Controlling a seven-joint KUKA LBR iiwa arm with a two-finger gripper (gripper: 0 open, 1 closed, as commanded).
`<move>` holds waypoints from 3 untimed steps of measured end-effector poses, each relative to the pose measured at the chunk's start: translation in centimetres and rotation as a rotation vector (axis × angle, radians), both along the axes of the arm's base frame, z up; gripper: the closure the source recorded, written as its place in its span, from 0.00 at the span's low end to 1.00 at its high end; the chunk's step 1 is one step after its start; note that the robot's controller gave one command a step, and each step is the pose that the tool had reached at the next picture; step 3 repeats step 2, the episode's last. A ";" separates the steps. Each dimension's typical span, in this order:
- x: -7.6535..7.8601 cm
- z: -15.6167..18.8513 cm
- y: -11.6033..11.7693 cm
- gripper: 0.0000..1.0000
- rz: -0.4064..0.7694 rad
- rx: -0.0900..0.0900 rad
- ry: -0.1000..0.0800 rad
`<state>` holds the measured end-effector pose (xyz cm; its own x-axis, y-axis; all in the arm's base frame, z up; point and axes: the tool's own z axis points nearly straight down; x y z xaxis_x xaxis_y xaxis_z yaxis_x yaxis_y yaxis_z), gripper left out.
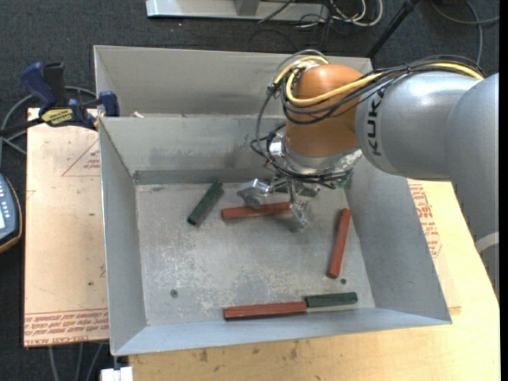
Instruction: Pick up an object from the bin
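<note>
Nearest the front wall of the grey metal bin (123, 244) lies a long red-brown flat bar (264, 311). A short dark green flat bar (331, 299) is set end to end with it on its right, and the two seem to touch. Farther in, by the right wall, a second red-brown bar (340, 243) lies almost lengthwise toward the back, well apart from those two.

Beyond that, about mid-bin and toward the back, my tool (279, 202) is down at the floor. Its two fingers are spread apart, and the right end of a third red-brown bar (248, 211) lies between them. I cannot tell whether either finger (300, 215) touches it. That bar lies crosswise, its left end free on the bin floor.

Just to its left a slanted dark green bar (205, 203) lies near it but apart. Above my tool sits my orange wrist cover (321, 109).
</note>
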<state>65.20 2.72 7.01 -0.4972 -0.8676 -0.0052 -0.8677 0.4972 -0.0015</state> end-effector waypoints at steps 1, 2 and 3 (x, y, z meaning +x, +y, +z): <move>0.1 0.3 -0.1 1.00 -0.001 -0.001 0.001; 0.5 14.4 0.8 1.00 -0.015 -0.001 -0.009; 0.5 14.4 0.8 1.00 -0.015 -0.001 -0.009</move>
